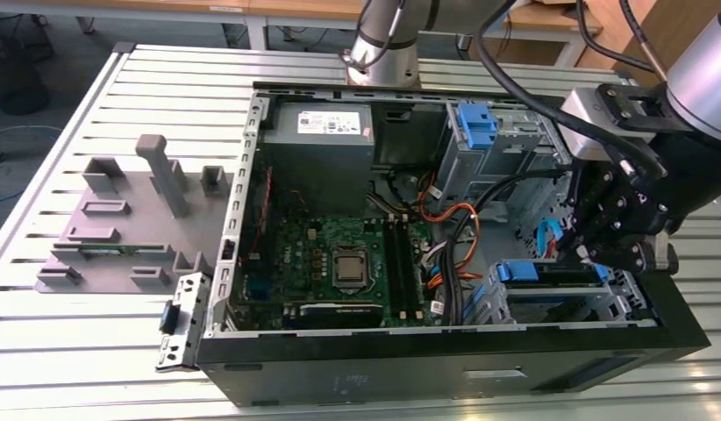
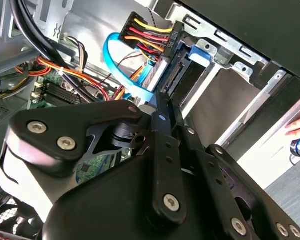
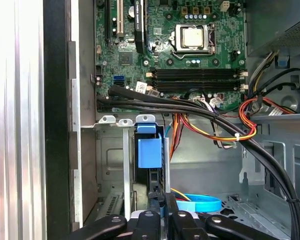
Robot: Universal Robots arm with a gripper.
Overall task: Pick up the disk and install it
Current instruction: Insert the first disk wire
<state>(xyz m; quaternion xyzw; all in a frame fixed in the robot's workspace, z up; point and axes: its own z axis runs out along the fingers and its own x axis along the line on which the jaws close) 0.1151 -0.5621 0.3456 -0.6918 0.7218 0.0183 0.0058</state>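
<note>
Disk (image 1: 546,274): stiff, fairly heavy, shock-sensitive drive in blue frame, seated in the case's (image 1: 454,355) near-right bay; gripper (image 1: 618,254) just above, fingers shut; best gripped by frame edges.

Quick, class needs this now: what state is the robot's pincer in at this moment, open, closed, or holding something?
Pincer: closed; it hangs inside the computer case by the drive cage, next to the disk seated in its bay.
</note>
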